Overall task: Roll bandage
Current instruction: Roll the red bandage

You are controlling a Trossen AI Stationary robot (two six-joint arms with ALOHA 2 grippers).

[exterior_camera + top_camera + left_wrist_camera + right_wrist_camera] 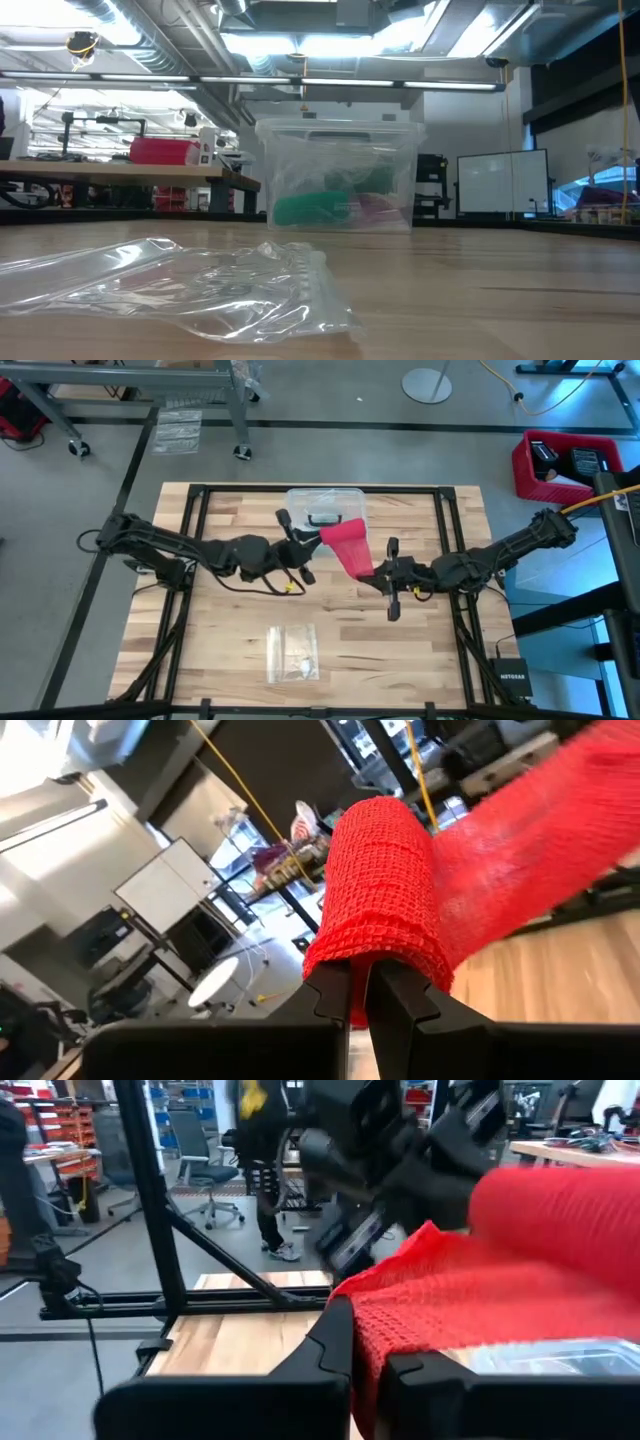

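**A:** Bandage [347, 546] is stretched out above centre in the high view, a red band held off the wood between both arms. Its rolled end is clamped by the left gripper [318, 536] right at the near edge of the clear plastic box [325, 508]; in the left wrist view the roll [380, 900] is seen pinched between nearly closed fingers [330, 995].

**B:** And the other end?

**A:** It's held by the right gripper [372, 577], just right of centre. In the right wrist view the loose red mesh [480, 1295] is seen squeezed between fingers [335, 1340] drawn tight on it, with the roll at upper right.

**B:** How much room is left around it?

**A:** Plenty. Bare table [230, 630] is seen across the lower half of the high view, broken only by the small clear plastic bag [293, 653] at lower centre, well apart from both grippers. The black frame rails [195, 550] are kept to the table's edges. In the low view only the bag [180, 280] up front and the box [338, 175] behind it are seen.
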